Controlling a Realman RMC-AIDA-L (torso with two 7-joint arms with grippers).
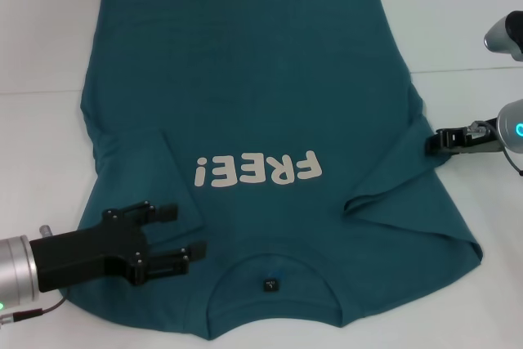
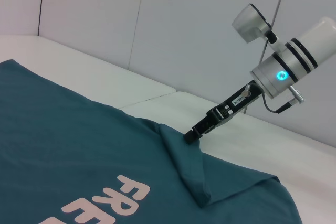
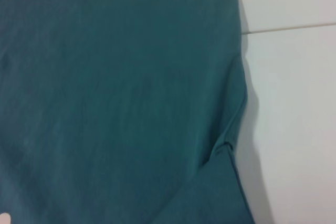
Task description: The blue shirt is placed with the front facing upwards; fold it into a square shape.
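Observation:
The blue shirt [image 1: 261,96] lies flat on the white table, front up, with white "FREE!" lettering [image 1: 257,171] and the collar with its black tag [image 1: 270,285] nearest me. Both sleeves are folded inward over the body. My left gripper [image 1: 180,234] is open and empty, hovering over the shirt's near left shoulder beside the collar. My right gripper [image 1: 433,141] is at the shirt's right edge, partly open and closing on the fabric where the folded right sleeve [image 1: 392,171] begins. It also shows in the left wrist view [image 2: 190,137], its tip touching a raised ridge of cloth [image 2: 184,166].
The white table [image 1: 41,30] shows bare around the shirt, with a seam line running across it at left and right. In the right wrist view the shirt's edge [image 3: 236,129] lies creased against the table [image 3: 294,103].

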